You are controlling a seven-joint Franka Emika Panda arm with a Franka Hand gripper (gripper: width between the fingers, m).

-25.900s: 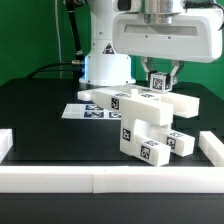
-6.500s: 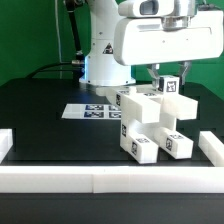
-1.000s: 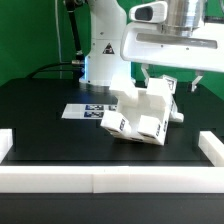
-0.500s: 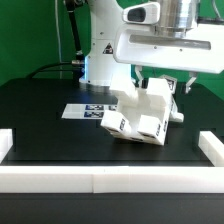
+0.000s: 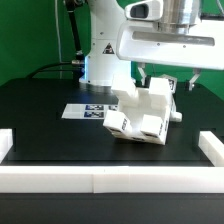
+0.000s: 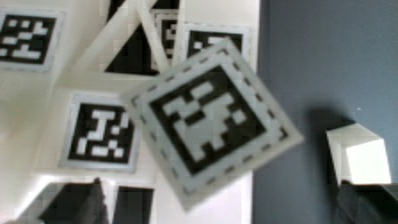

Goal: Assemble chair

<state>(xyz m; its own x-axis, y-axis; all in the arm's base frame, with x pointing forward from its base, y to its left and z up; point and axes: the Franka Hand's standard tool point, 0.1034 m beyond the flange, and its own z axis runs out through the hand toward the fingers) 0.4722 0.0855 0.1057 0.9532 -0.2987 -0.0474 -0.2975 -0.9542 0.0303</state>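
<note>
The chair (image 5: 145,115), a blocky white assembly of joined tagged pieces, lies tipped over on the black table, leaning toward the exterior view's left, just in front of the marker board (image 5: 85,110). My gripper (image 5: 160,82) hangs directly over its raised upper part with one finger on each side. The jaws stand wide apart. In the wrist view a large tilted tag on a chair piece (image 6: 210,118) fills the frame between the dark fingers (image 6: 356,160). Bare table shows between the piece and that finger, so nothing is gripped.
Long white border rails run along the front (image 5: 100,180) and stand at the front left (image 5: 5,143) and front right (image 5: 212,145). The robot's white base (image 5: 100,60) stands behind the marker board.
Seconds ago the chair stood upright; it now lies tipped. Over the last second the gripper has shifted slightly above it, while the chair has hardly moved.
</note>
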